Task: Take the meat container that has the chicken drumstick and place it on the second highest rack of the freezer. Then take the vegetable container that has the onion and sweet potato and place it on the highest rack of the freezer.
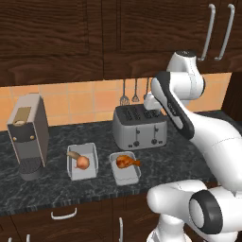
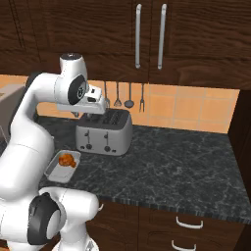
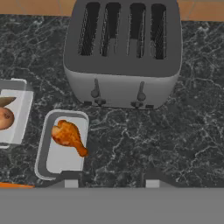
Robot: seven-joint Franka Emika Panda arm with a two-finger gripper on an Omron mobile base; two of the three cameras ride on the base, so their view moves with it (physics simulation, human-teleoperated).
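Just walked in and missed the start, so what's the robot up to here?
Nothing is picked up yet. The robot arm hangs above the counter by the toaster, its fingers apart and holding nothing. The meat container with the chicken drumstick sits on the counter just below the hand. The vegetable container with the onion lies beside it, near the coffee machine.

Rendered frames, even flat light, no clear single source. Sharp all over, no blur, no edge distortion. Soft dim shadow under the toaster [image 3: 122,52] just ahead of the gripper [image 3: 108,180]. Upper cabinets [image 1: 52,33] above the gripper read dark. Mild sheen on the arm [image 1: 208,127], no harsh glare. Countertop [image 2: 166,162] marbling crisp.
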